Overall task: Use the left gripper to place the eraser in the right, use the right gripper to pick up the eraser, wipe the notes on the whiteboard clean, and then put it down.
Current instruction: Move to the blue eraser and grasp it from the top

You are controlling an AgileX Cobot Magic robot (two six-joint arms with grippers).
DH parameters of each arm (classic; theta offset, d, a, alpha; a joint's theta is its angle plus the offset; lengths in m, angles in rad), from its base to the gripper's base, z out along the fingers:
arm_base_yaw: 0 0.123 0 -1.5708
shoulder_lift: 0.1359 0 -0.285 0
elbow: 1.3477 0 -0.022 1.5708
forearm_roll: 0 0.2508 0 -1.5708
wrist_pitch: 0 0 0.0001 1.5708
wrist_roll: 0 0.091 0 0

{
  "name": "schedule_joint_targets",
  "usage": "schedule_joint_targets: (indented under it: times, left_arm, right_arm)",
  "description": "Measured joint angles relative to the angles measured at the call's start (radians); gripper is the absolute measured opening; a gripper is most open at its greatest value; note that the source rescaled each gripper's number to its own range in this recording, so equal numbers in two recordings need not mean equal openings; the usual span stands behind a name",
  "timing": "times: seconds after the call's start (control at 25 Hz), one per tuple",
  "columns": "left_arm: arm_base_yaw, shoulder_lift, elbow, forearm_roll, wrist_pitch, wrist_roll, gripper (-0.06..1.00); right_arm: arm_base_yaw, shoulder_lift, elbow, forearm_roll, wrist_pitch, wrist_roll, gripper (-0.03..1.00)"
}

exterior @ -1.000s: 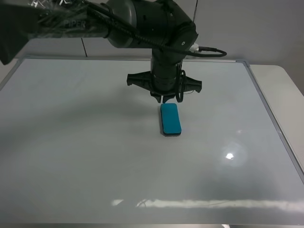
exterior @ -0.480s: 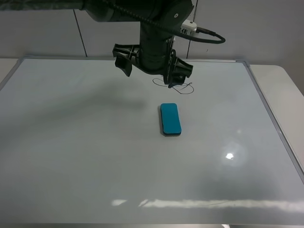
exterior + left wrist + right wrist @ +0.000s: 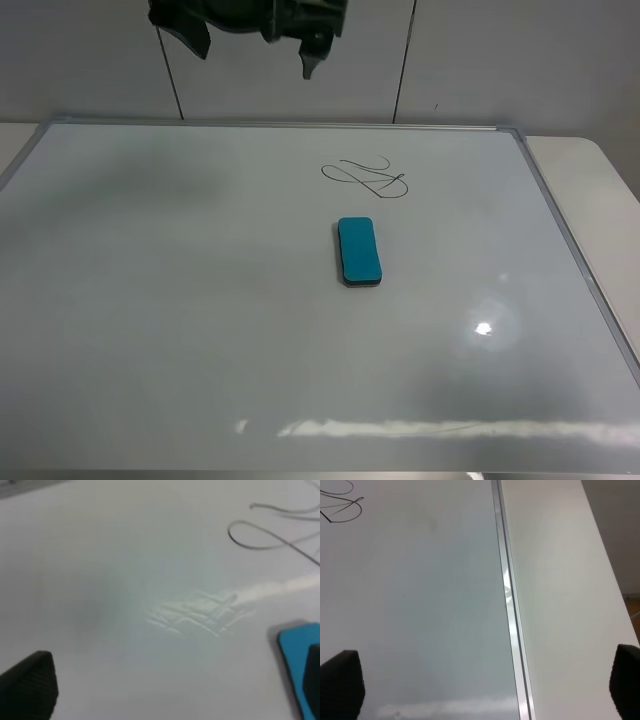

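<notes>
Fingers [image 3: 30, 687] of the left gripper [image 3: 254, 58] are spread wide apart, and nothing is between them. This gripper hangs high up over the far edge of the whiteboard [image 3: 150, 300], well apart from everything on it. The right gripper [image 3: 484, 682] is spread wide too, and it is empty as well. It hangs over the right side of the board, where the thin silver frame [image 3: 507, 605] meets the white table [image 3: 560, 605]. The eraser [image 3: 359, 250] lies flat on the board, close to the middle and a little to the right. Its blue top faces up and its dark bottom rests on the board. No gripper touches it. Its long way runs from near to far. The notes [image 3: 365, 178] are a thin black squiggle just on the far side of the eraser, close by but not touching it. I think the eraser is light and easy to lift. Its blue top looks hard and smooth, and the dark bottom looks soft. The board is shiny, so I think the eraser could slide if it gets bumped from the side. A good place to hold it looks like the two long sides, near the middle, where it is narrow. The gripper should come straight down over it and squeeze there, so that the soft bottom stays free for wiping.
</notes>
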Motion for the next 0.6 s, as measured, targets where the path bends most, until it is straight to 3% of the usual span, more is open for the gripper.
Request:
schedule_joint_targets:
  times: [0.16, 0.4, 0.6]
  left_arm:
    - [0.122, -0.109, 0.000, -0.093, 0.068, 0.130, 1.00]
    - [0.326, -0.281, 0.000, -0.115, 0.082, 0.330, 1.00]
    - [0.480, -0.442, 0.017, -0.133, 0.087, 0.361, 1.00]
  right_arm:
    - [0.000, 0.000, 0.000, 0.000, 0.000, 0.000, 0.97]
    - [0.000, 0.000, 0.000, 0.000, 0.000, 0.000, 0.97]
    - [0.000, 0.000, 0.000, 0.000, 0.000, 0.000, 0.97]
